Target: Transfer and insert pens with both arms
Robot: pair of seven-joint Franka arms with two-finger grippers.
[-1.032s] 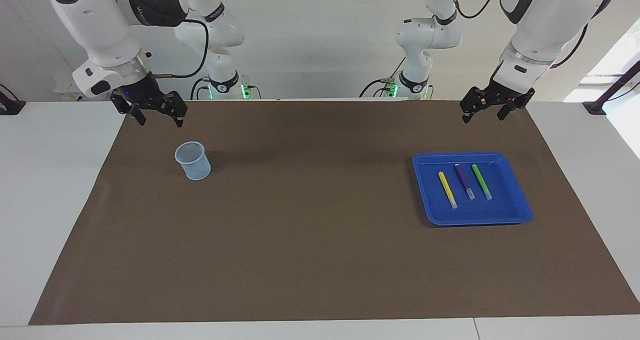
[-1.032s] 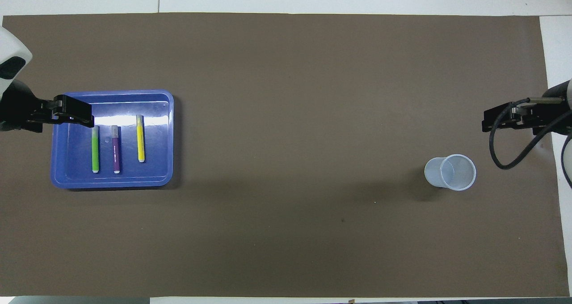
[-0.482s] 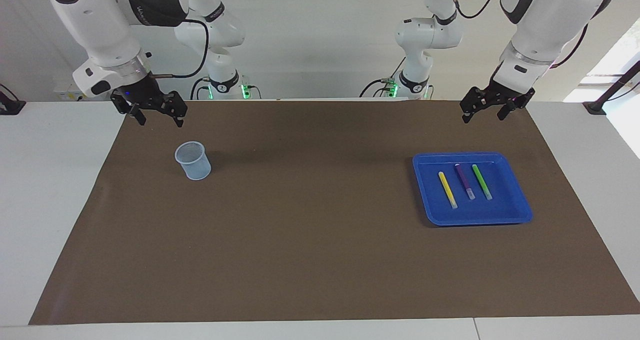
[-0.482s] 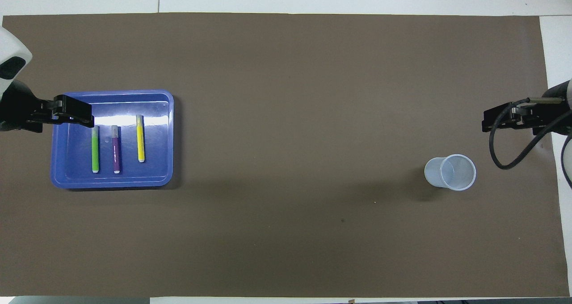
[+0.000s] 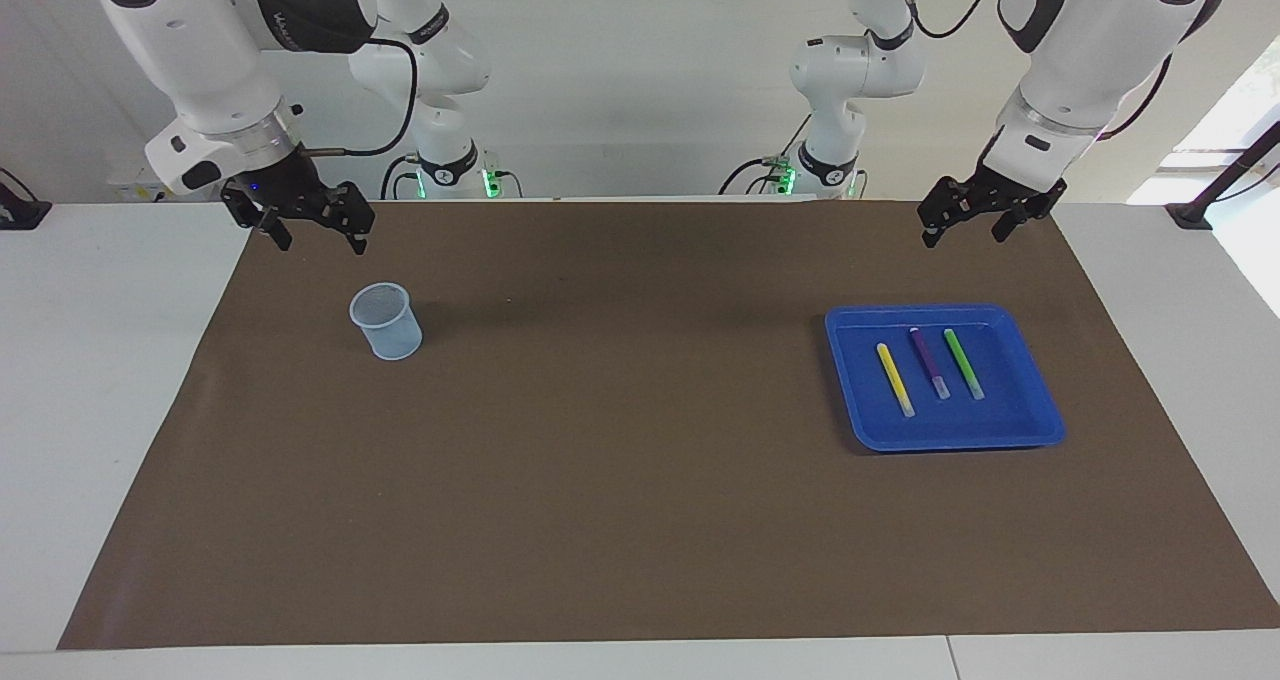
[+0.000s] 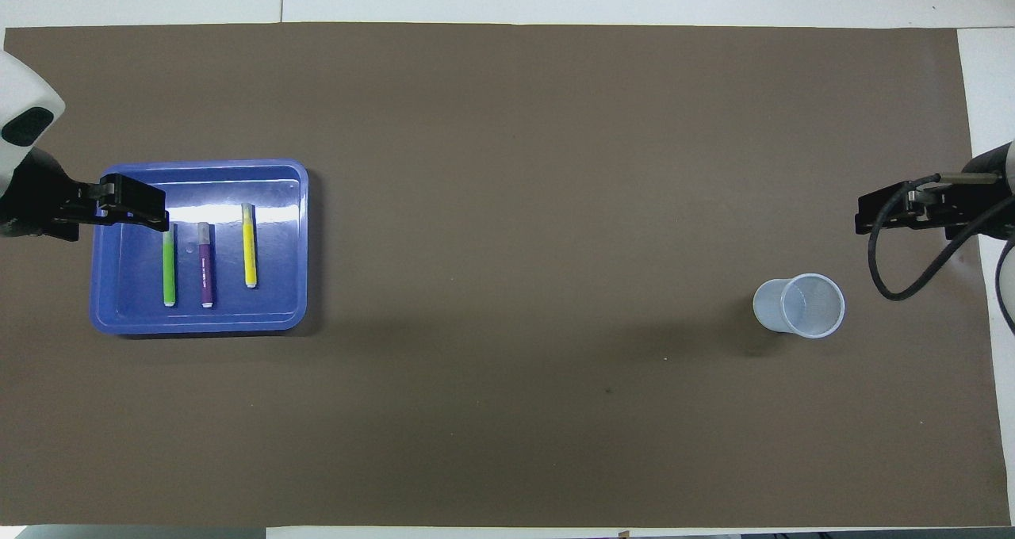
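On the blue tray [image 5: 1040, 422] at the left arm's end of the table we see three pens lying flat, side by side and apart from one another: yellow pen [image 5: 894, 379], purple pen [image 5: 929, 363] and green pen [image 5: 963, 363]. Their long axes run roughly toward and away from the robots, nearly parallel. In the facing view each pale end points away from the robots; in the overhead view both ends of each pen look pale, but the one away from the robots is pale for a longer stretch.

We find a brown mat [image 5: 620, 480] covering most of a white table [image 5: 90, 410], with a plain white wall [image 5: 640, 80] at the robots' end. A pale mesh cup [image 5: 385, 321] stands upright on the mat toward the right arm's end, well apart from the tray.

Our left gripper [image 5: 962, 228] hangs in the air above the tray, fingers spread wide, holding nothing. Our right gripper [image 5: 318, 238] hangs over the mat beyond the cup from the robots' side, fingers likewise wide and empty.

From overhead, the left gripper [image 6: 131, 204] covers the tray's rim and the green pen's upper end, and both arms are cut off at the picture's sides, the right gripper [image 6: 880, 214] showing side-on only. Glare whitens part of the tray floor.
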